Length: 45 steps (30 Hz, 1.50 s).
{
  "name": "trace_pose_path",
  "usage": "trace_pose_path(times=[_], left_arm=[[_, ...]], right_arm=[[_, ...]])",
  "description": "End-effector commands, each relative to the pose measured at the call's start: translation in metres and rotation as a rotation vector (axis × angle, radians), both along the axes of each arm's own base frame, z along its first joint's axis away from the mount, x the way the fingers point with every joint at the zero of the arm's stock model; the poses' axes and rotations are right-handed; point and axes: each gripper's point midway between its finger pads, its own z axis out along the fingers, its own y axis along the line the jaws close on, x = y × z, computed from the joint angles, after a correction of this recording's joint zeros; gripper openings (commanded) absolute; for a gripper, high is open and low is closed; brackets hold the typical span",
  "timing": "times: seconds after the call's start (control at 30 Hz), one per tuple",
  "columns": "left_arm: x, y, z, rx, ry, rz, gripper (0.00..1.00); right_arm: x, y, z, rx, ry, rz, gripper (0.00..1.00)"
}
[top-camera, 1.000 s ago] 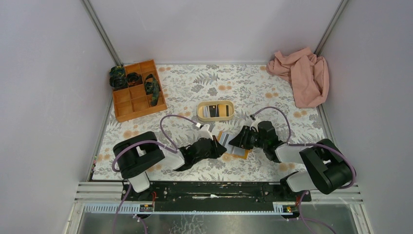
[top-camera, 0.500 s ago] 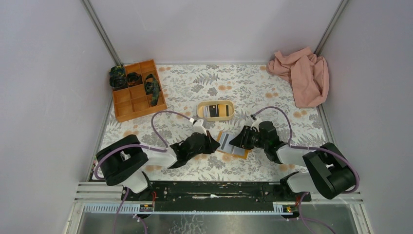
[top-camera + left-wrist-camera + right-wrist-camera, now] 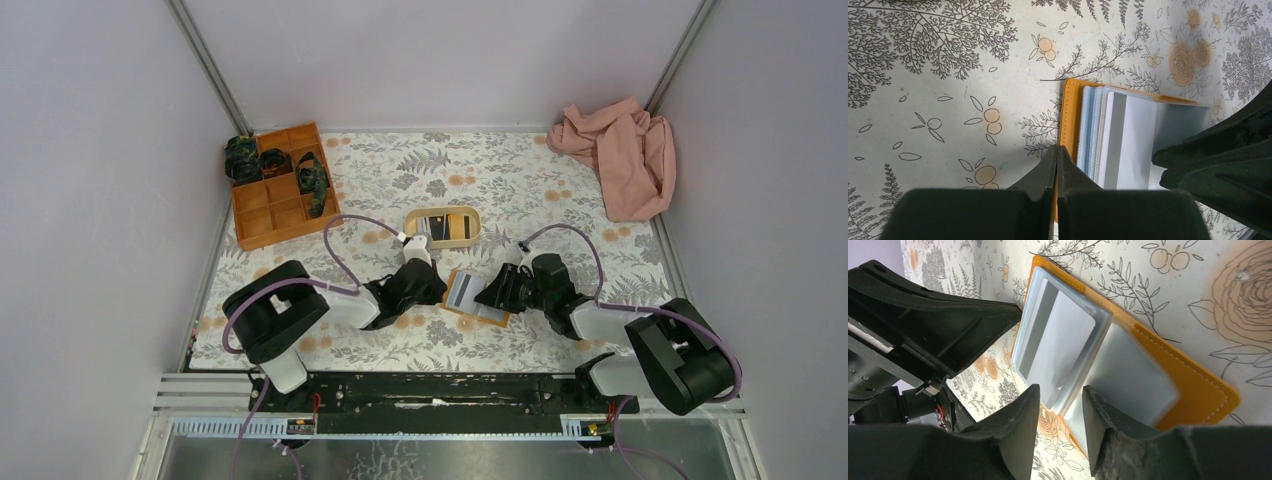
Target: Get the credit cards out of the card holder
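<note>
The card holder lies open on the flowered table, orange outside, with clear sleeves inside. A pale card with a dark stripe sits in one sleeve and shows in the left wrist view too. My left gripper is shut, its tips resting at the holder's orange left edge. My right gripper is open at the holder's right side, its jaws straddling the near corner of the sleeves without pinching them. More cards lie in the beige oval tray just behind.
An orange compartment box with rolled straps stands at the back left. A crumpled pink cloth lies in the back right corner. Walls close in on both sides.
My left gripper drew back to the left, then returned to the holder's left edge, slightly farther back. The right jaws spread a little wider. The card holder stayed put.
</note>
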Motion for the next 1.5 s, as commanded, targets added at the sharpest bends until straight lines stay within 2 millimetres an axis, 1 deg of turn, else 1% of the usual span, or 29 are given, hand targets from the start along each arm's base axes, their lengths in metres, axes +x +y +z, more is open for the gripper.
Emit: trace_pose_path(times=[0.0,0.03,0.07,0.3,0.47,0.53,0.67,0.73,0.83,1.0,1.47], left_arm=[[-0.004,0.004,-0.011,0.035,0.007,-0.017,0.00],[-0.006,0.005,-0.012,0.030,0.011,-0.018,0.00],[-0.010,0.007,-0.014,0.033,0.017,-0.017,0.00],[-0.039,0.011,-0.029,0.021,0.062,-0.026,0.00],[-0.053,0.010,-0.036,-0.015,0.089,-0.030,0.00],[-0.053,0.012,-0.039,-0.013,0.092,-0.021,0.00],[-0.052,0.006,-0.031,-0.042,0.081,-0.042,0.00],[-0.051,0.006,-0.029,-0.036,0.072,-0.045,0.00],[-0.048,0.009,-0.033,-0.024,0.070,-0.042,0.00],[-0.049,0.010,-0.040,-0.049,0.088,-0.050,0.00],[-0.047,0.014,-0.042,-0.067,0.095,-0.040,0.00]], right_arm=[[0.009,-0.006,0.002,-0.044,-0.034,-0.043,0.50],[0.010,-0.007,0.002,-0.046,-0.034,-0.046,0.54],[0.010,-0.006,0.002,-0.045,-0.034,-0.044,0.54],[0.018,0.000,0.007,-0.022,-0.046,-0.036,0.55],[0.021,0.011,0.010,0.014,-0.035,0.001,0.54],[0.020,0.013,0.011,0.026,-0.036,0.010,0.54],[0.018,0.013,0.015,0.035,-0.054,0.017,0.54],[0.018,0.012,0.019,0.043,-0.073,0.017,0.53],[0.017,0.014,0.027,0.068,-0.110,0.029,0.52],[0.014,0.024,0.042,0.129,-0.151,0.090,0.52],[0.014,0.021,0.032,0.098,-0.131,0.083,0.52]])
